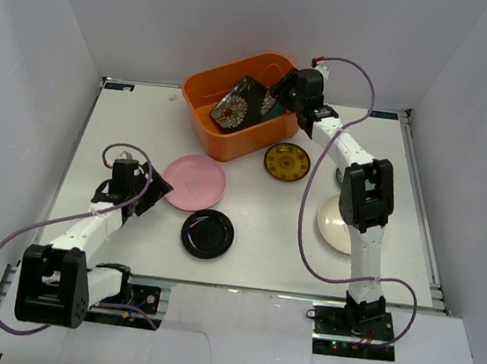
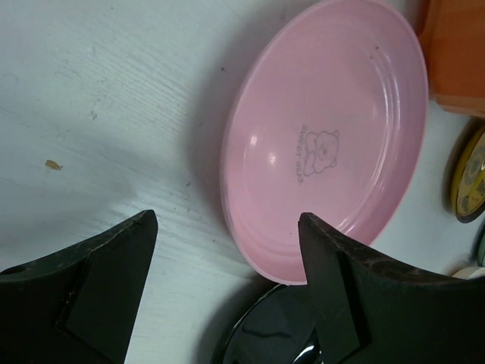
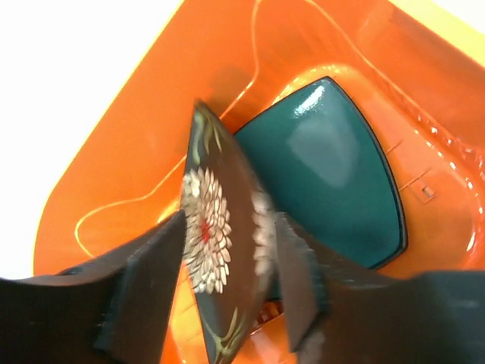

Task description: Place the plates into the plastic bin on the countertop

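Observation:
The orange plastic bin stands at the back of the white countertop. My right gripper is inside the bin, opening around the black plate with white flowers, which stands tilted on edge. The plain teal plate lies in the bin beside it. My left gripper is open and empty, just left of the pink plate, whose rim lies between the fingers. The glossy black plate lies near it.
A yellow-patterned plate lies right of the bin. A cream plate lies partly under the right arm. White walls close the left, back and right. The yellow plate's edge shows in the left wrist view.

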Available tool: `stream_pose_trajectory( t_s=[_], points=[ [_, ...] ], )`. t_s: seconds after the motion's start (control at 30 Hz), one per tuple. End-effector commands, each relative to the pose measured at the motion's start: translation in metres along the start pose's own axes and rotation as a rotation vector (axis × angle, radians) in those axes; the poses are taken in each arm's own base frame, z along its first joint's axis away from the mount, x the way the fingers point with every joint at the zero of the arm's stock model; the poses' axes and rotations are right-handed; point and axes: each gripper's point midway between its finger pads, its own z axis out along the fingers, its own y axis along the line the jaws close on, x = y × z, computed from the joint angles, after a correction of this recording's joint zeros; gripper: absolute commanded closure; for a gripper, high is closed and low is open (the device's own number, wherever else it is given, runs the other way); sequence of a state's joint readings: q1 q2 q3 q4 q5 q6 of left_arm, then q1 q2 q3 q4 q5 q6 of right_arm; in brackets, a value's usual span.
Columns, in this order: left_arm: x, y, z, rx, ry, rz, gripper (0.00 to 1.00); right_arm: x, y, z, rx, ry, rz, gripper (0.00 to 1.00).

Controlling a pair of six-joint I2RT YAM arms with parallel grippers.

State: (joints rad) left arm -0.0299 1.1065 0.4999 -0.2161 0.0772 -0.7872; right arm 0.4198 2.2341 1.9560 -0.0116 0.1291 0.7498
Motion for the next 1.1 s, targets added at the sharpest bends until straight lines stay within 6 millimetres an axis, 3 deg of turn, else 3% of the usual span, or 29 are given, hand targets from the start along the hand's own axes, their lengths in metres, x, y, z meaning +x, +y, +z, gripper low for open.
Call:
stream_pose_trajectory(
  t_s=[0.0,0.2,0.33,0.37,0.4,0.43,0.47,0.5,0.53,0.57,0.6,0.63,0.67,0.73,0.77,0.8,0.87,0.9,0.97,1.0,1.07],
  points=[
    [-0.004,-0.008,0.011,0.039,-0.018,-0.031,0.15,-0.027,0.022,-0.007,-0.048,-0.088,-0.08,0.41],
    [0.0,-0.002,0.03,0.02,-0.004,-0.074,0.24,-0.027,0.015,-0.02,0.016,-0.082,-0.218,0.22],
    [0.0,0.002,0.044,-0.007,-0.001,-0.089,0.28,-0.049,0.028,-0.052,0.009,-0.105,-0.312,0.07],
    [0.0,0.003,0.046,-0.011,0.001,-0.092,0.32,-0.069,0.042,-0.076,-0.013,-0.142,-0.341,0.04],
    [-0.001,0.001,0.049,-0.005,-0.007,-0.094,0.35,-0.057,0.03,-0.083,0.002,-0.112,-0.359,0.04],
    [-0.001,0.004,0.053,-0.021,-0.007,-0.104,0.42,-0.078,0.043,-0.116,-0.021,-0.159,-0.37,0.04],
    [0.0,0.006,0.055,-0.029,-0.006,-0.106,0.47,-0.078,0.041,-0.133,-0.022,-0.161,-0.375,0.04],
    [-0.002,0.006,0.056,-0.031,-0.012,-0.107,0.53,-0.05,0.011,-0.14,0.024,-0.105,-0.387,0.05],
    [-0.003,0.007,0.058,-0.036,-0.018,-0.107,0.61,-0.046,0.002,-0.157,0.038,-0.109,-0.389,0.1],
    [-0.002,0.009,0.059,-0.044,-0.015,-0.112,0.69,-0.061,0.007,-0.195,0.023,-0.171,-0.377,0.13],
    [-0.005,0.006,0.059,-0.039,-0.024,-0.113,0.85,-0.057,-0.01,-0.209,0.065,-0.183,-0.365,0.18],
    [-0.006,0.006,0.059,-0.041,-0.024,-0.117,0.98,-0.039,-0.039,-0.236,0.107,-0.171,-0.365,0.3],
    [-0.009,0.004,0.058,-0.042,-0.032,-0.123,1.0,-0.032,-0.053,-0.249,0.132,-0.174,-0.364,0.36],
    [-0.019,-0.005,0.046,-0.014,-0.067,-0.117,1.0,-0.004,-0.098,-0.278,0.22,-0.142,-0.372,0.48],
    [-0.022,-0.009,0.039,-0.002,-0.077,-0.113,1.0,0.003,-0.112,-0.286,0.257,-0.129,-0.379,0.48],
    [-0.037,-0.025,0.021,0.065,-0.136,-0.103,1.0,0.021,-0.129,-0.293,0.297,-0.063,-0.401,0.42],
    [-0.043,-0.026,-0.001,0.057,-0.172,-0.077,1.0,0.049,-0.146,-0.301,0.308,0.039,-0.426,0.3],
    [-0.062,-0.048,-0.031,0.145,-0.255,-0.055,1.0,0.06,-0.152,-0.304,0.315,0.08,-0.436,0.22],
    [-0.07,-0.063,-0.064,0.214,-0.304,-0.016,1.0,0.086,-0.172,-0.31,0.346,0.156,-0.46,0.16],
    [-0.082,-0.086,-0.1,0.317,-0.371,0.031,1.0,0.095,-0.176,-0.311,0.348,0.181,-0.466,0.13],
    [-0.084,-0.102,-0.126,0.381,-0.372,0.073,1.0,0.116,-0.191,-0.316,0.369,0.248,-0.484,0.13]
  ],
)
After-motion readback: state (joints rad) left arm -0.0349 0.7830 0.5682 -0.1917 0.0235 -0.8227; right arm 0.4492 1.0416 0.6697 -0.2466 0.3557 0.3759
